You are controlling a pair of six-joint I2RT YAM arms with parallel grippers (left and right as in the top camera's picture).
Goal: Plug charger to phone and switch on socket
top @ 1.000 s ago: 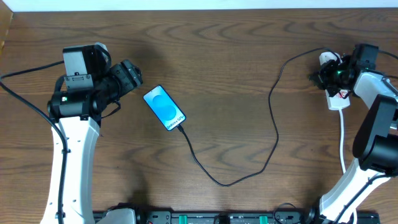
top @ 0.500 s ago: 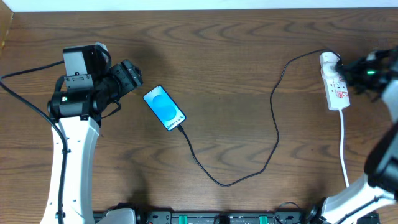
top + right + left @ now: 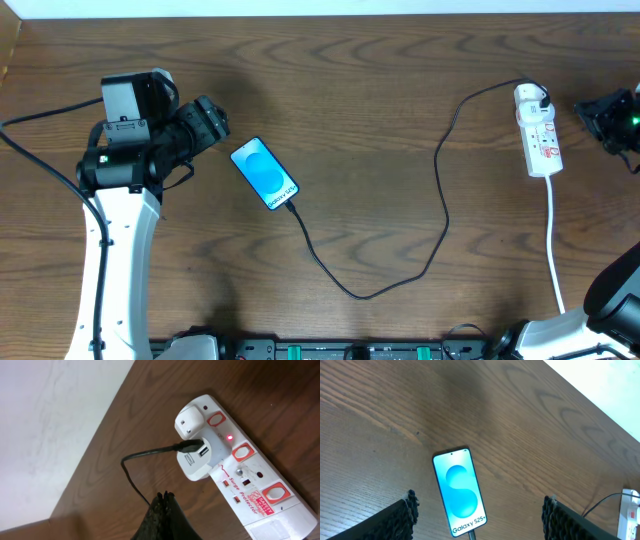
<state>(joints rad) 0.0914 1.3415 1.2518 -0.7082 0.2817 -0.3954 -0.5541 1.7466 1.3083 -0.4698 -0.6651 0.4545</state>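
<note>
The task is judged to be at or near its end. The charger's black cable is seen with its small plug tip seated in the lower end of the phone, whose blue screen is lit. At the far end, the cable is plugged into a white USB adapter sitting in the white power strip. In the right wrist view a small red light glows on the strip, so the socket is taken to be switched on. Which rocker it belongs to cannot be told.

The left gripper hovers just beside the phone's upper end, its fingers spread wide with nothing between them. The right gripper is held to the right of the strip, apart from it. Its jaws are pressed together with nothing held.

If anything is left, only a check of the light and a clear retreat of both arms would be called for.

The strip lies near the table's far right corner, with the edge close behind it. Little room is left there, and the white cord trails toward the robot. The cable loops across the middle of the table. Open wood is left around the phone on every side.
</note>
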